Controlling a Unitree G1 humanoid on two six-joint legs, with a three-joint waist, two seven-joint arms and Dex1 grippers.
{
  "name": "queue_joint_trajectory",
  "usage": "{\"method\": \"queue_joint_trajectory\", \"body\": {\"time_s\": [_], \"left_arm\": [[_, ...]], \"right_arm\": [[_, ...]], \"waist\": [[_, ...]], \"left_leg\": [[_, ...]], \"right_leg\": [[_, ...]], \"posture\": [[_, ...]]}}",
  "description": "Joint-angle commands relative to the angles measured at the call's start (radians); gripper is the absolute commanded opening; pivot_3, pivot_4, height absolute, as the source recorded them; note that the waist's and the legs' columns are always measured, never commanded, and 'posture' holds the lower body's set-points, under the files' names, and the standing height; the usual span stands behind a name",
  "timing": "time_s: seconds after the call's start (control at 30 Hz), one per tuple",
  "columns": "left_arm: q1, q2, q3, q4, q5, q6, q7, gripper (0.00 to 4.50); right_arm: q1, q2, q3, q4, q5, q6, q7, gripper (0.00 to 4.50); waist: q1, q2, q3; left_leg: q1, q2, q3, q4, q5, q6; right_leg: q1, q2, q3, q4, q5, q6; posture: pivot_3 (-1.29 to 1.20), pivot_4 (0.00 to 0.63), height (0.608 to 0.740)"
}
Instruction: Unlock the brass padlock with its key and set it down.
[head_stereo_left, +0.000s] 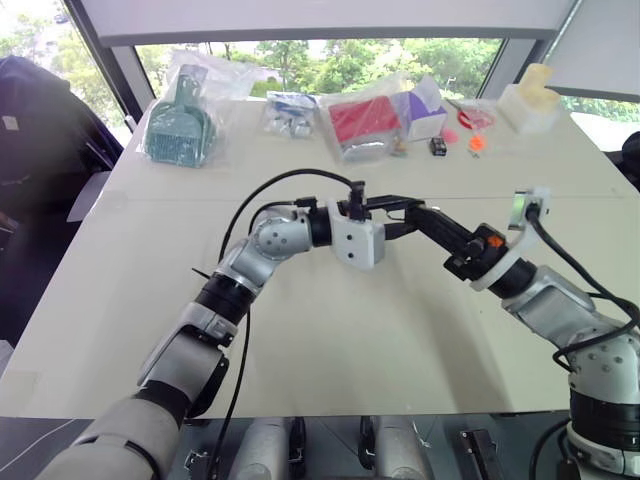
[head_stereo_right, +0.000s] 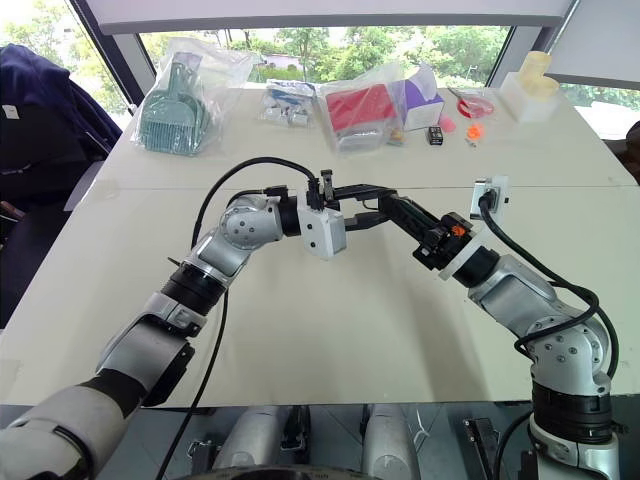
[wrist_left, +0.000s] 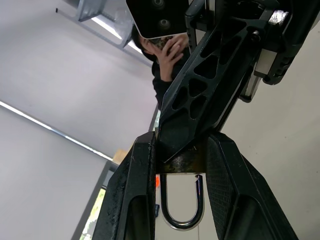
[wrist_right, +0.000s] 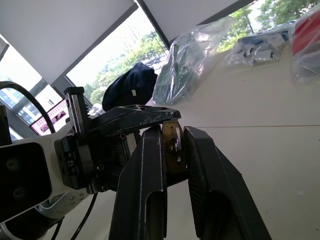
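The brass padlock (wrist_left: 181, 163) is pinched between the fingers of my left gripper (head_stereo_left: 398, 208), which is shut on its dull-yellow body. Its silvery loop (wrist_left: 183, 216) hangs free between the fingers, toward the wrist. Both grippers meet in the air above the middle of the table (head_stereo_left: 300, 330). My right gripper (wrist_right: 173, 136) comes in from the right, tip to tip with the left one. It is shut on the padlock's body too. Whether the key sits in the keyhole is hidden by the fingers.
Along the table's far edge lie a bagged green scoop (head_stereo_left: 180, 125), a bagged red item (head_stereo_left: 365, 120), a small black box (head_stereo_left: 438, 146), orange bits (head_stereo_left: 476, 143) and a white block (head_stereo_left: 530, 100). A dark jacket (head_stereo_left: 40, 110) hangs at the left. A person (wrist_left: 167, 50) stands beyond.
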Motion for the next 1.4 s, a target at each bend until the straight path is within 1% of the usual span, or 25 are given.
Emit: {"method": "queue_joint_trajectory", "body": {"time_s": [0.03, 0.1, 0.13, 0.2, 0.23, 0.3, 0.33, 0.53, 0.67, 0.8, 1.4], "left_arm": [[-0.044, 0.002, 0.012, -0.010, -0.014, 0.004, -0.006, 0.78], [-0.048, 0.008, 0.009, -0.005, -0.021, 0.021, -0.031, 1.82], [-0.048, 0.010, 0.007, -0.003, -0.028, 0.033, -0.050, 2.20], [-0.047, 0.014, 0.009, 0.000, -0.033, 0.065, -0.065, 2.97], [-0.045, 0.011, 0.017, -0.002, -0.047, 0.102, -0.070, 3.27], [-0.035, 0.010, 0.032, -0.023, -0.102, 0.196, -0.108, 3.97], [-0.027, 0.012, 0.040, -0.042, -0.135, 0.252, -0.132, 4.23], [0.023, 0.054, 0.100, -0.161, -0.327, 0.628, -0.272, 4.23], [0.028, 0.065, 0.126, -0.196, -0.361, 0.735, -0.285, 4.23], [0.005, 0.043, 0.155, -0.177, -0.364, 0.769, -0.254, 4.23], [-0.027, -0.006, 0.129, -0.071, -0.301, 0.677, -0.267, 4.23]], "right_arm": [[0.009, -0.016, 0.007, -0.009, -0.027, 0.018, 0.003, 0.05], [0.009, -0.018, 0.006, -0.008, -0.031, 0.019, 0.009, 0.05], [0.009, -0.019, 0.006, -0.006, -0.033, 0.020, 0.012, 0.05], [0.010, -0.018, 0.004, -0.004, -0.039, 0.021, 0.017, 0.05], [0.010, -0.017, 0.003, -0.003, -0.042, 0.022, 0.019, 0.05], [0.009, -0.015, 0.002, -0.001, -0.048, 0.022, 0.020, 0.05], [0.008, -0.013, 0.001, 0.001, -0.052, 0.022, 0.021, 0.05], [-0.003, -0.002, -0.008, 0.019, -0.078, 0.016, 0.024, 0.05], [-0.012, 0.004, -0.009, 0.025, -0.088, 0.018, 0.027, 0.05], [-0.017, 0.012, -0.008, 0.026, -0.092, 0.019, 0.029, 0.05], [-0.025, 0.045, 0.000, -0.020, -0.061, 0.036, 0.011, 0.05]], "waist": [[0.000, 0.000, 0.000], [0.000, 0.000, 0.000], [0.000, 0.000, 0.000], [0.000, 0.000, 0.000], [0.000, 0.000, 0.000], [0.000, 0.000, 0.000], [0.000, 0.000, 0.000], [-0.003, 0.000, 0.000], [0.001, 0.000, 0.000], [0.000, 0.000, 0.000], [0.000, 0.000, 0.000]], "left_leg": [[0.000, 0.000, 0.000, 0.000, 0.000, 0.000], [0.000, 0.000, 0.000, 0.000, 0.000, 0.000], [0.000, 0.000, 0.000, 0.000, 0.000, 0.000], [0.000, 0.000, 0.000, 0.000, 0.000, 0.000], [0.000, 0.000, 0.000, 0.000, 0.000, 0.000], [0.000, 0.000, 0.000, 0.000, 0.000, 0.000], [0.000, 0.000, 0.000, 0.000, 0.000, 0.000], [0.000, 0.000, 0.000, 0.000, 0.000, 0.000], [0.000, 0.000, 0.000, 0.000, 0.000, 0.000], [0.000, 0.000, -0.001, 0.001, 0.000, 0.000], [0.000, 0.000, -0.001, 0.001, 0.000, 0.000]], "right_leg": [[0.000, 0.000, 0.000, 0.000, 0.000, 0.000], [0.000, 0.000, 0.000, 0.000, 0.000, 0.000], [0.000, 0.000, 0.000, 0.000, 0.000, 0.000], [0.000, 0.000, 0.000, 0.000, 0.000, 0.000], [0.000, 0.000, 0.000, 0.000, 0.000, 0.000], [0.000, 0.000, 0.000, 0.000, 0.000, 0.000], [0.000, 0.000, 0.000, 0.000, 0.000, 0.000], [0.000, 0.001, 0.000, 0.000, 0.000, 0.000], [0.000, 0.001, 0.000, 0.000, 0.000, 0.000], [0.002, 0.001, 0.000, -0.001, 0.000, 0.000], [0.001, 0.001, 0.000, 0.000, 0.000, 0.000]], "posture": [[0.00, 0.150, 0.735], [0.00, 0.150, 0.735], [0.00, 0.150, 0.735], [0.00, 0.150, 0.735], [0.00, 0.150, 0.735], [0.00, 0.150, 0.735], [0.00, 0.150, 0.735], [0.00, 0.150, 0.735], [0.00, 0.150, 0.735], [0.00, 0.150, 0.735], [0.00, 0.150, 0.735]]}}
